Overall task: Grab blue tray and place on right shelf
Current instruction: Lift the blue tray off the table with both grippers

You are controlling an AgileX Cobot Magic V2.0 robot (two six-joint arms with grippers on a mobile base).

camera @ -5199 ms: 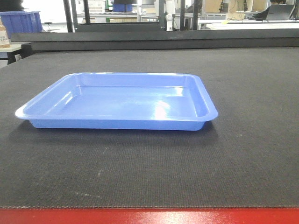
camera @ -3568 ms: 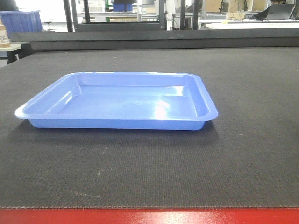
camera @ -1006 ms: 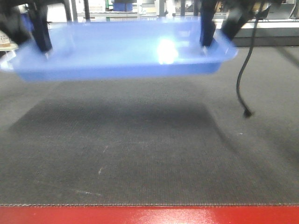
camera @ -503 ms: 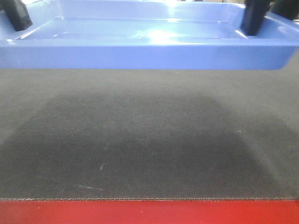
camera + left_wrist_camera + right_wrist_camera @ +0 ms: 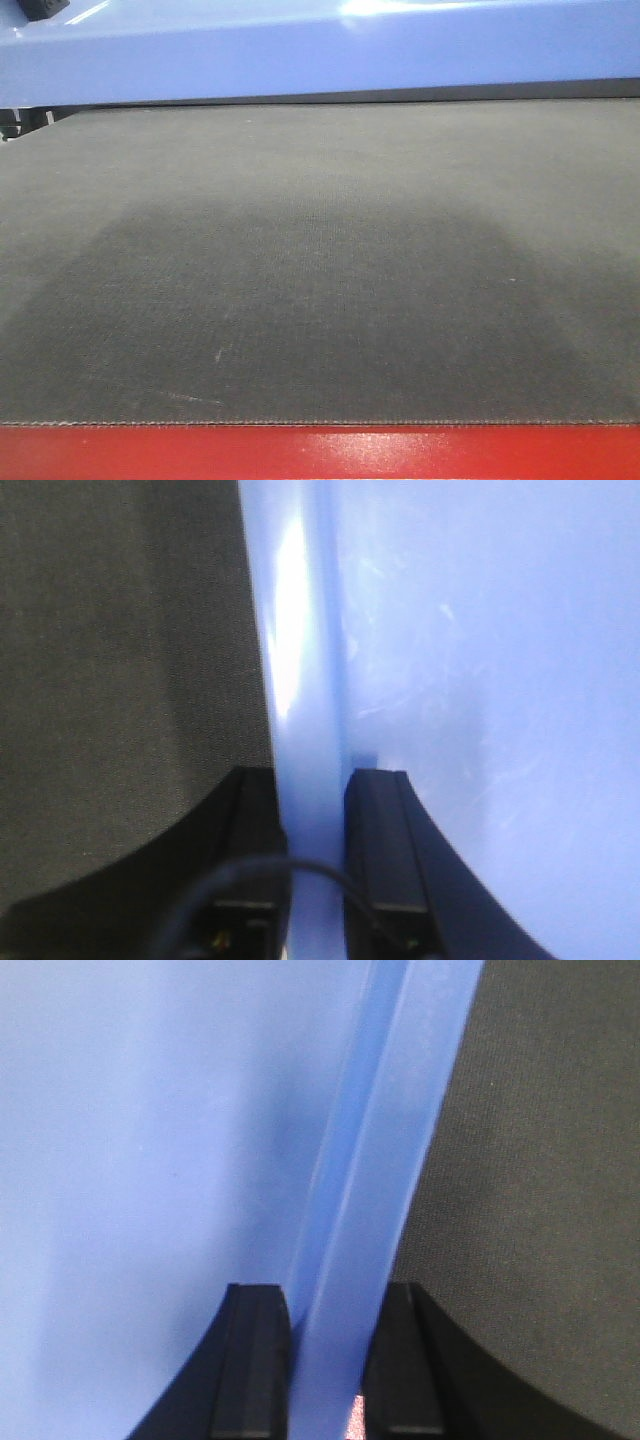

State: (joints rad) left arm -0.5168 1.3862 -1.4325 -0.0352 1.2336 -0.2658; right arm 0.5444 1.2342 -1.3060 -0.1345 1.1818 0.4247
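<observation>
Front view: dark grey mat (image 5: 320,280) fills most of the frame, red table edge (image 5: 320,455) along the bottom; blue tray (image 5: 320,50) hangs in the air above the mat, across the top, shadow underneath; left gripper (image 5: 312,820) pinches one side rim, right gripper (image 5: 328,1330) the opposite rim, both sets of fingers closed on the plastic

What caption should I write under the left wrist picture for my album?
The left gripper pinches the rim of the blue tray, lifted over the dark mat.
</observation>
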